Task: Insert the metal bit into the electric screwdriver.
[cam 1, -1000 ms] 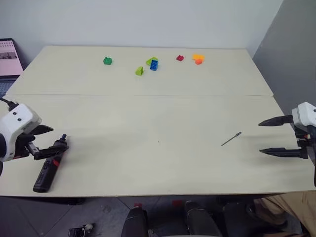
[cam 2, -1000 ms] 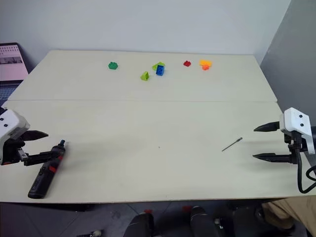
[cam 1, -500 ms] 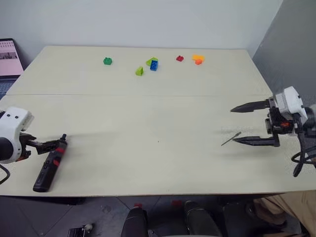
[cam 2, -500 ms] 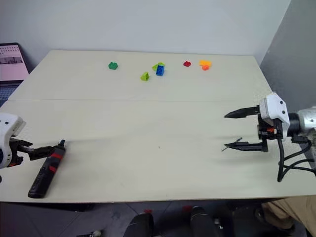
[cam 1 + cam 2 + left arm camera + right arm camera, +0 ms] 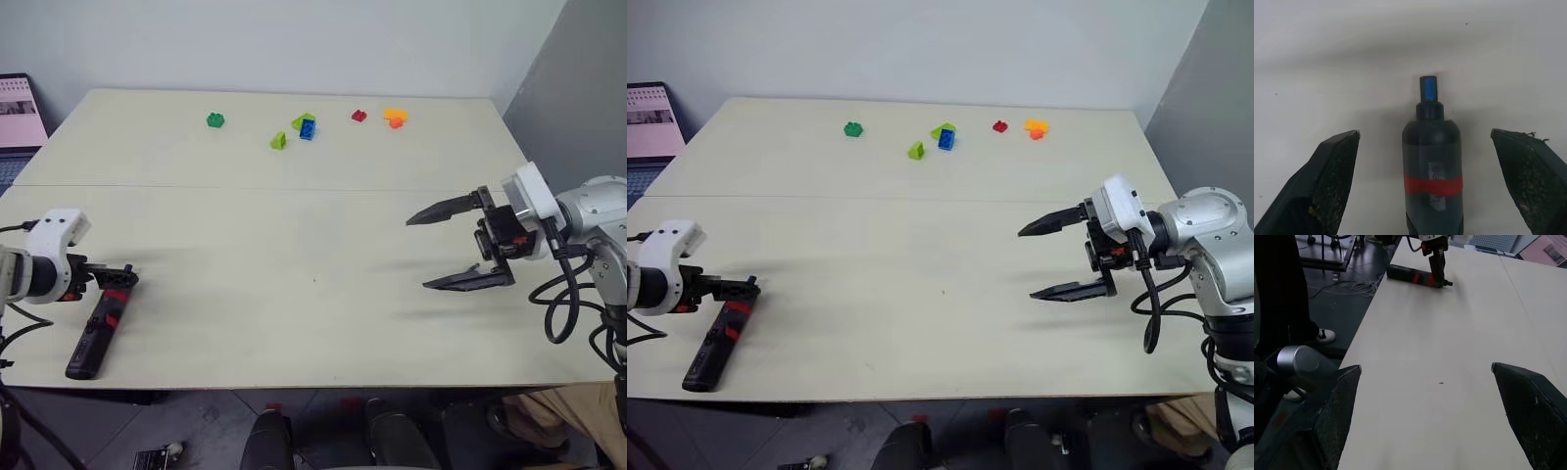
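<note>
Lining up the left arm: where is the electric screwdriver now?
The electric screwdriver lies at the table's near left corner, its tip between the open left gripper's fingers.

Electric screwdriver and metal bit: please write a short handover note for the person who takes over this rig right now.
Left pincer: open, straddling the nose end of the electric screwdriver, not gripping it.
Right pincer: open, empty, above the table.
Metal bit: hidden near the right pincer's lower finger; contact cannot be told.
Done: nothing grasped yet.
Left: grasp both, insert the bit.
</note>
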Tool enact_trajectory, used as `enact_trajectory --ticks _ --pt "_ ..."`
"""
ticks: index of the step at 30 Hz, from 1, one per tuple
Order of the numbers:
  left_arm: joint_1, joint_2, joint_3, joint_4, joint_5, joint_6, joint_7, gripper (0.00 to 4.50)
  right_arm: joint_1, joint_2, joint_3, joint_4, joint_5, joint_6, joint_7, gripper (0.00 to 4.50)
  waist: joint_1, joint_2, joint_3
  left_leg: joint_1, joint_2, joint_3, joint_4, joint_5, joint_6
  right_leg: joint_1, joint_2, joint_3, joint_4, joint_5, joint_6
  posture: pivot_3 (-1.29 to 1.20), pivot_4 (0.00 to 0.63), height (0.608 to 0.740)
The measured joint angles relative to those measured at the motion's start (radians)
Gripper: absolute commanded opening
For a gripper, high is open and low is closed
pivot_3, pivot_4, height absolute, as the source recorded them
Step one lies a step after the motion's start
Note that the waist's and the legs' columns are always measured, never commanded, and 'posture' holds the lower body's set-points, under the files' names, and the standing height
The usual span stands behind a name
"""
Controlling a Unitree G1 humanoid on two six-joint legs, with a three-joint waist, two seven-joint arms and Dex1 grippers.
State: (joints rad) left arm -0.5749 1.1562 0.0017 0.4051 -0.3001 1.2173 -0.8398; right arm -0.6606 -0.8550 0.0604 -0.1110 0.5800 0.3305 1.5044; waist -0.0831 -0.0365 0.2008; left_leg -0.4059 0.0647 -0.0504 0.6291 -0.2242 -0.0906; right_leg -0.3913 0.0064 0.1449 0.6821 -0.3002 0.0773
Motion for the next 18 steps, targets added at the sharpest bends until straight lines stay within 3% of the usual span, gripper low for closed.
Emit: enact_trajectory --ticks 10,18 --pt "-0.172 -0.062 -0.116 0.178 0.064 -0.014 -0.005 4.50 -0.015 0.013 0.007 -0.003 0.000 0.000 0.002 4.49 0.002 0.000 0.000 -0.001 0.000 -0.003 0.001 0.000 0.000 0.001 0.000 -0.003 0.000 0.000 0.000 0.00 0.150 0.740" --pt "-0.204 -0.075 -0.134 0.237 0.095 -0.027 -0.024 4.50 -0.015 0.013 0.006 -0.022 0.025 0.030 0.002 4.49 0.002 0.000 0.000 -0.001 0.000 -0.005 0.001 0.000 0.000 0.001 0.000 -0.004 0.001 0.000 0.000 0.00 0.150 0.740"
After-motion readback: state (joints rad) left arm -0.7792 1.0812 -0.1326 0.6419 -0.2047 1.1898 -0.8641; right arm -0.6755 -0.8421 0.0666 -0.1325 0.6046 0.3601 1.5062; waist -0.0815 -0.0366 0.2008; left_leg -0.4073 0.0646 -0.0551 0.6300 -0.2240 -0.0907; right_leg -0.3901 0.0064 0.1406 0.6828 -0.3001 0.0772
